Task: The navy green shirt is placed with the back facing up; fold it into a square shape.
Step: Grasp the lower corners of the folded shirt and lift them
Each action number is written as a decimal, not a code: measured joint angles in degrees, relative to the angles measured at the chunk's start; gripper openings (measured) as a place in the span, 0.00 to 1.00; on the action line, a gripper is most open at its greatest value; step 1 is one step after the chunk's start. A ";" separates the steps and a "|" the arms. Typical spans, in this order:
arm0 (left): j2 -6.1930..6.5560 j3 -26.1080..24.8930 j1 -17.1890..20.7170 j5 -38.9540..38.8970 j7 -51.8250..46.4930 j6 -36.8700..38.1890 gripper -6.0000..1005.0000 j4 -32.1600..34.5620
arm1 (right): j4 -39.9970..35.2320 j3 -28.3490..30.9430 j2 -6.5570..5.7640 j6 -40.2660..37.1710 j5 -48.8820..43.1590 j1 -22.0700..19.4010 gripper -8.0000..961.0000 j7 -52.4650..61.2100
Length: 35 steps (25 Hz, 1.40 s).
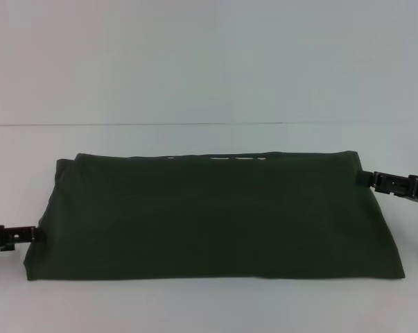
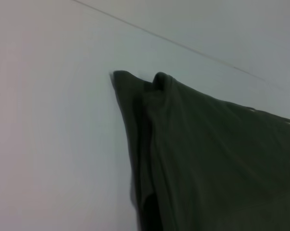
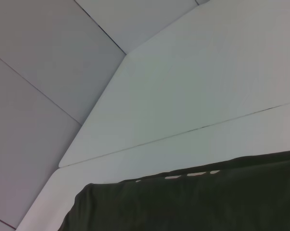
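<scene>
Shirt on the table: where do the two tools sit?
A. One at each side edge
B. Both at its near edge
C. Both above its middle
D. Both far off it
A: the left tool meets the shirt at its left edge, the right tool at its right edge.

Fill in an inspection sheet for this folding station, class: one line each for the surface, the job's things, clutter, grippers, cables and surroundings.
Surface: white table, with a thin seam line running across it behind the shirt.
Job's things: navy green shirt lies folded into a wide band, plain side up; bits of cream lettering peek out along its far edge.
Clutter: nothing seen.
Grippers: left gripper at the shirt's left edge; right gripper at its far right corner. Both touch the fabric; grip unclear.
Cables: nothing seen.
Surroundings: pale panelled floor beyond the table's rounded corner.
</scene>
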 joint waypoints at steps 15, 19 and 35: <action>-0.50 5.04 -0.49 0.55 -0.16 -1.88 0.89 -1.95 | 0.00 -0.09 0.31 0.06 -0.02 0.30 0.97 -0.74; -0.50 5.67 -0.60 0.59 -0.26 -1.70 0.89 -2.25 | 0.00 -0.09 0.43 0.03 -0.02 0.30 0.97 -0.75; -0.54 7.25 -0.62 2.88 -0.18 -2.40 0.59 -1.84 | 0.00 -0.09 0.48 -0.36 -0.01 0.32 0.97 -0.76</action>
